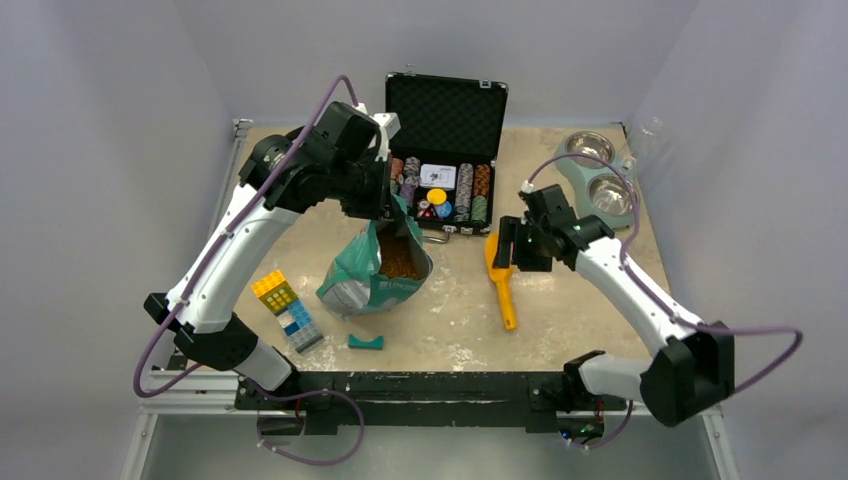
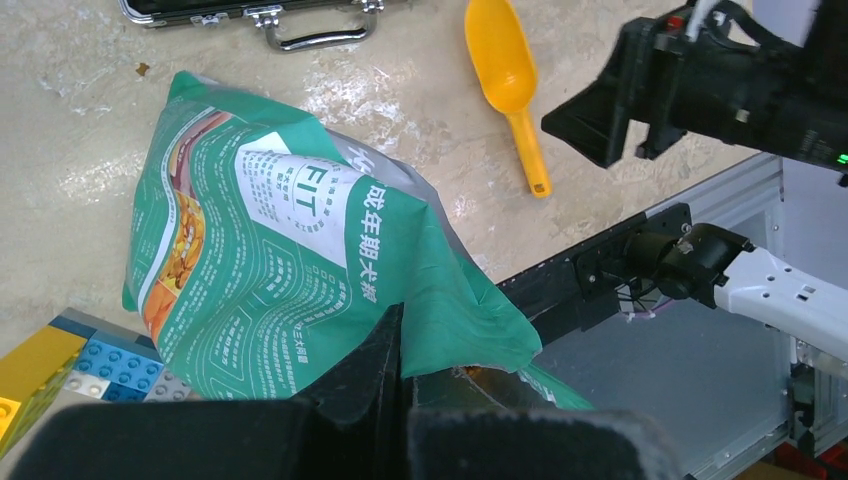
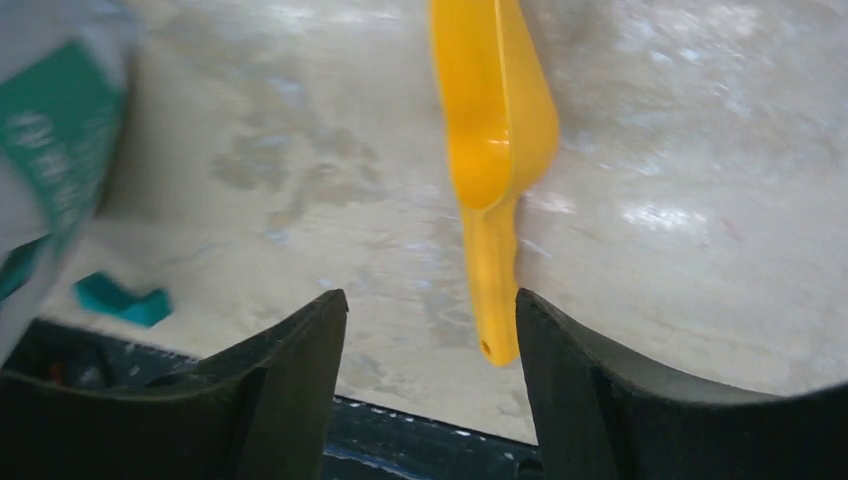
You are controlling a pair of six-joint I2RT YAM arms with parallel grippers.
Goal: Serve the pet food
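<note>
A teal-green bag (image 1: 372,280) stands open in the middle of the table, with brown pet food (image 1: 403,258) showing in its mouth. My left gripper (image 1: 386,212) is shut on the bag's upper rim; in the left wrist view its fingers (image 2: 385,345) pinch the green foil (image 2: 300,240). A yellow scoop (image 1: 503,282) lies flat on the table to the right of the bag. My right gripper (image 1: 505,250) hovers open over the scoop's bowl end. In the right wrist view the scoop (image 3: 495,130) lies below it, its handle tip close to the right finger (image 3: 570,360), untouched.
An open black case (image 1: 445,110) of poker chips stands at the back. A pale green stand with two steel bowls (image 1: 575,178) sits at the back right. Toy bricks (image 1: 287,310) and a small teal piece (image 1: 365,342) lie near the front edge.
</note>
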